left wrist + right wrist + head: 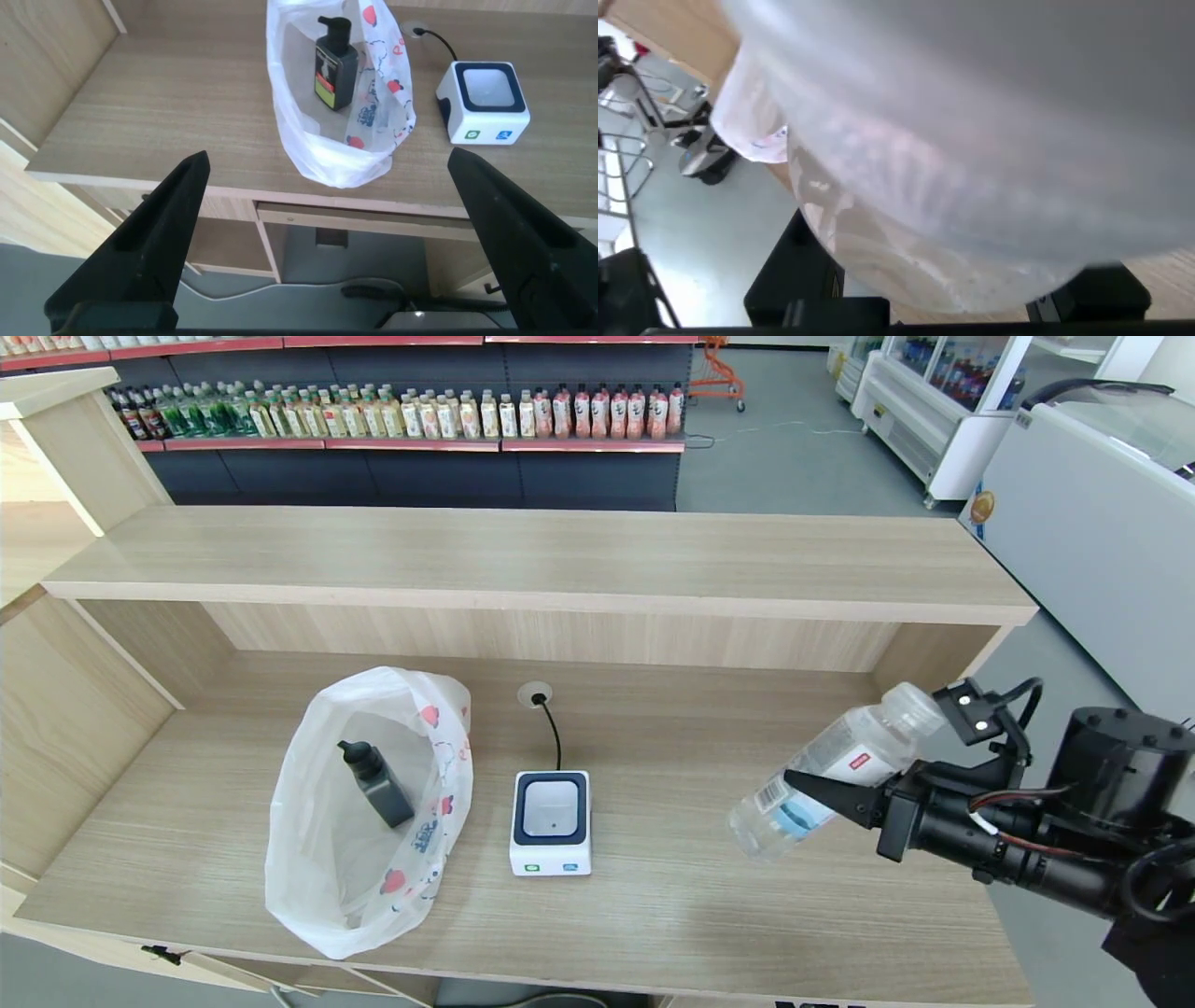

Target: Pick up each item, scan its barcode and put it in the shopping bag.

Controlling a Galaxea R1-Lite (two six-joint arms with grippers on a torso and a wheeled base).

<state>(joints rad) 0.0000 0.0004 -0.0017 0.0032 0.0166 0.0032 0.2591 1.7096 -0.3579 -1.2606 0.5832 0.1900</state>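
So the right gripper (829,786) has its jaws clamped on a clear water bottle (834,767), held in the air over the right end of the bench (653,896), well off to the right of the scanner (551,821). From the head view the bottle is tilted, cap up toward the far right and base down toward the near left, and you can make out a barcode (773,791) on its label. The right wrist view has that same bottle (971,140) pressed right up against the lens, just a pale blur, so no label to read there. The shopping bag (308,859) lies open on the left side of the bench, with a dark pump bottle (378,784) inside it. The left wrist view looks in from the near edge and gives the pump bottle (334,70) front-on, its label visible, plus the bag (290,121) and scanner (481,101) beside it, not touching. The left gripper (329,163) hangs out past the bench's near edge, jaws spread wide, nothing between them. The far side of the right jaws is hidden behind the bottle. The scanner's cable (553,733) runs back to a hole in the bench.
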